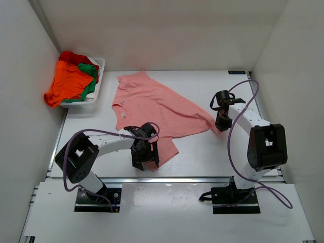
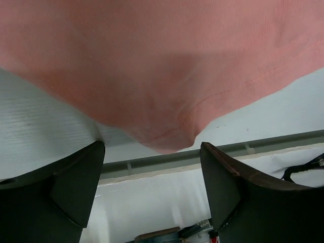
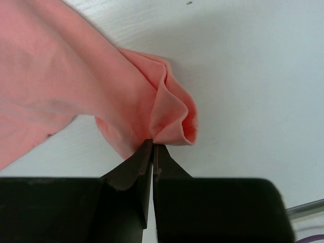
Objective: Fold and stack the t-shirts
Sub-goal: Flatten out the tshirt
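1 salmon-pink t-shirt [image 1: 157,104]; orange, green, red shirts [image 1: 71,82]; white bin [image 1: 83,106].

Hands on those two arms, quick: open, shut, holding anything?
Left hand: open, holding nothing, at the edge of the pink shirt.
Right hand: closed, pinching a fold of that shirt.

Overhead, close wrist views; shared t-shirt [image 1: 152,104]

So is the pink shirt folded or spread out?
Spread out, not folded: the pink shirt lies loosely across the table, one corner pinched in the right fingers.
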